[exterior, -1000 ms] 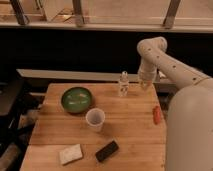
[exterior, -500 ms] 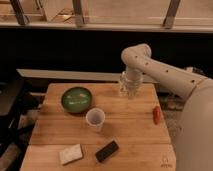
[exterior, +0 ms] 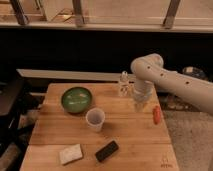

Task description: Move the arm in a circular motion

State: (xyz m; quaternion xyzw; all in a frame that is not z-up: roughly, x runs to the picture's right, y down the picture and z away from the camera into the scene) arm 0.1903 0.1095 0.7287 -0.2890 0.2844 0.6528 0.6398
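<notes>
The cream-white arm (exterior: pixel 170 82) reaches in from the right edge, with small dark dots along its thick tube segments. It bends at a bulbous joint (exterior: pixel 146 67) and points down over the wooden table (exterior: pixel 130 137). Its narrow tip, the gripper (exterior: pixel 139 104), hangs well above the table's right middle. The gripper sits to the right of and in front of a clear bottle (exterior: pixel 123 83), and left of a red-orange object (exterior: pixel 157 114). Nothing shows in the gripper.
A green bowl (exterior: pixel 76 99) sits at the table's left. A white cup (exterior: pixel 95 119) stands in the middle. A pale sponge (exterior: pixel 70 153) and a black flat object (exterior: pixel 107 150) lie near the front edge. A dark wall and a railing are behind.
The arm first swung left toward the bottle. It has now come back to the right, with the gripper nearer the table's front.
</notes>
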